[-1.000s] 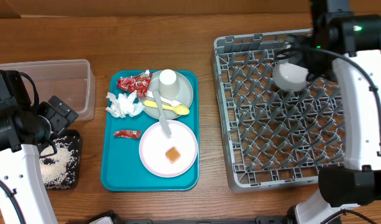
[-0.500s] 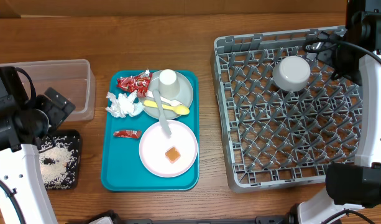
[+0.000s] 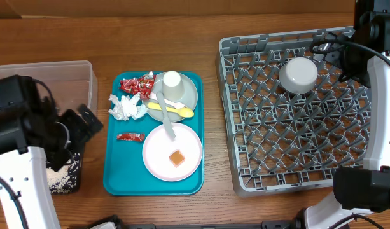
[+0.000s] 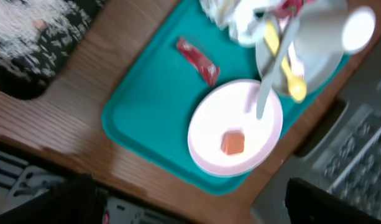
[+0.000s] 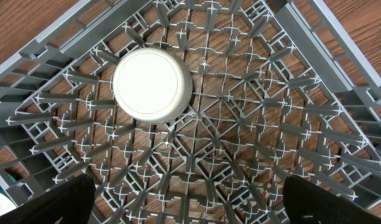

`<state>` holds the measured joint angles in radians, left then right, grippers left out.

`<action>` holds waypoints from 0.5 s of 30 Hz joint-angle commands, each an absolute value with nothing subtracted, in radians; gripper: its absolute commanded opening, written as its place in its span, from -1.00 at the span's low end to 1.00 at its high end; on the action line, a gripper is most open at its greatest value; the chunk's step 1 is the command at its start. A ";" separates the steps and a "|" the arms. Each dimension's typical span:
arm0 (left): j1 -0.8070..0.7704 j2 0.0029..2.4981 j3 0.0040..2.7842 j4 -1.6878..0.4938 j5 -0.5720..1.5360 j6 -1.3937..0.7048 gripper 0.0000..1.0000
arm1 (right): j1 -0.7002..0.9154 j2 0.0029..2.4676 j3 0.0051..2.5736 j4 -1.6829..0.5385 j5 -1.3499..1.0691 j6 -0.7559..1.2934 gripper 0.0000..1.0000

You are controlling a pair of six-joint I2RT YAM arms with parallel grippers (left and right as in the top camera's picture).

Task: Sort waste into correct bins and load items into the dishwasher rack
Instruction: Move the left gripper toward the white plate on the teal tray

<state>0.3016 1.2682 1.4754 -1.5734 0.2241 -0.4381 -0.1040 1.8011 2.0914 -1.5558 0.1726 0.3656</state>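
Observation:
On a teal tray lie a pale pink plate holding an orange food cube, a grey-green plate with a white cup, a yellow spoon and a pale fork. Two red wrappers and white tissue lie beside them. My left gripper hovers open and empty just left of the tray. A white bowl sits upside down in the grey rack. My right gripper hangs open above the rack, right of the bowl.
A clear tub stands at the far left. In front of it, a black tray holding loose rice is partly hidden under my left arm. The rack fills the table's right side.
My left gripper has swung right from over the black tray toward the teal tray. My right gripper drew back right from the bowl, which stays in the rack.

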 commanded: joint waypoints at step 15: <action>0.097 1.309 1.132 -1.369 0.305 -0.359 1.00 | -0.102 1.792 2.094 -1.550 0.183 0.371 1.00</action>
